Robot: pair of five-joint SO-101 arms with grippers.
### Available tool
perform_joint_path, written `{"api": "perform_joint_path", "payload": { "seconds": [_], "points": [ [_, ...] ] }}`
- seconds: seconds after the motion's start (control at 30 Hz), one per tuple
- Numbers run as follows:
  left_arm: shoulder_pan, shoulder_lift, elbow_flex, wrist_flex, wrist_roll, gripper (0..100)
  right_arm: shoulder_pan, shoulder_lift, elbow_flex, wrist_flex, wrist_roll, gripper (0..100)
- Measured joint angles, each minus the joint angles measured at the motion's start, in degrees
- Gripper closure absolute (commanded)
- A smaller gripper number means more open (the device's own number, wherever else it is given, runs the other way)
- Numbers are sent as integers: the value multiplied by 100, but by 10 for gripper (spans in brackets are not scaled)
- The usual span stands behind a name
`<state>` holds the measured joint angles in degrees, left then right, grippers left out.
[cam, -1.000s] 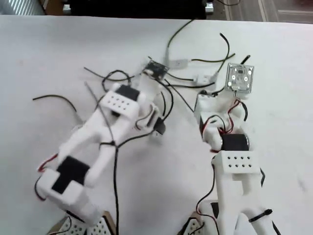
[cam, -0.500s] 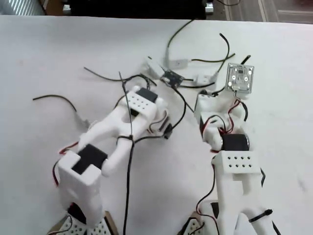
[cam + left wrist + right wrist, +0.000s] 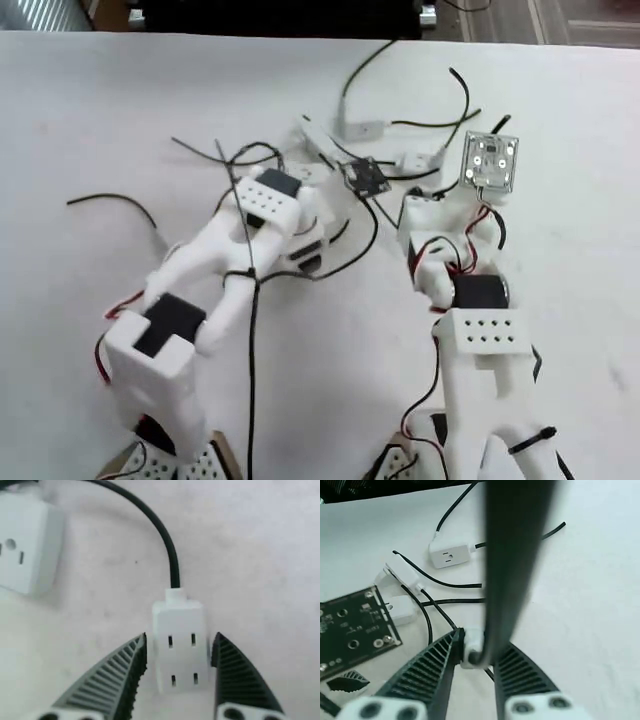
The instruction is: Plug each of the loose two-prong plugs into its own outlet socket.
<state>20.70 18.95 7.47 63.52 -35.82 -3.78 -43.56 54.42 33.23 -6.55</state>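
White plastic outlet block (image 3: 180, 655), with 2 pairs of slots in its face, lies between the ribbed fingers (image 3: 125, 675) of the left gripper (image 3: 180, 639). The fingers are spread apart and straddle the block, close along both its sides. A black cord (image 3: 165, 535) leaves the block's far end and curves away beyond the fingertips. Farther out, off the side of the pale grey finger, sits a second white outlet socket (image 3: 25, 545) with a round hole and a slot in its face, well apart from the block. The right gripper (image 3: 480, 642) is clamped on a small white plug (image 3: 470, 647), pinched right at the fingertips, and a thick black cable (image 3: 512, 555) rises from there close past the camera. Beyond those fingertips lie thin black wires (image 3: 445, 582), with a white 3-hole outlet socket (image 3: 449, 555) farther off. To one side a white block (image 3: 400, 605) lies next to a dark circuit board (image 3: 350, 625). Seen from above, the left arm (image 3: 230, 260) and the right arm (image 3: 480, 340) stretch over the white table (image 3: 100, 100), with the sockets and loose cords just ahead of them.
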Motion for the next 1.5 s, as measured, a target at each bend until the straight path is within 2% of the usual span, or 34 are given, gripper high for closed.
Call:
{"api": "perform_joint_path", "payload": {
  "seconds": [0.2, 0.43, 0.53, 0.73, 0.87, 1.1, 1.27, 1.5],
  "points": [
    [-237, -352, 0, 35, 35, 690, 0, 0, 0, 0, -9, 981],
    [-519, -1090, 0, 536, 114, 693, -53, 0, 0, 0, -9, 981],
    [-976, -1644, 0, 782, 492, 724, -440, 0, 0, 44, 88, 981],
    [-2136, -2927, 651, 897, 1415, 744, -1530, 0, 0, 378, 888, 981],
    [-2690, -3666, 1697, 519, 1987, 744, -2171, 0, 0, 484, 1134, 981],
    [-3253, -4756, 3666, -976, 2884, 744, -2954, 1037, -334, 484, 1591, 981],
    [-3297, -5196, 4554, -1741, 3059, 744, -3191, 2224, -800, 281, 1776, 981],
    [-3305, -5310, 4747, -1952, 3059, 744, -3191, 2884, -1046, 185, 1785, 981]
  ]
}}
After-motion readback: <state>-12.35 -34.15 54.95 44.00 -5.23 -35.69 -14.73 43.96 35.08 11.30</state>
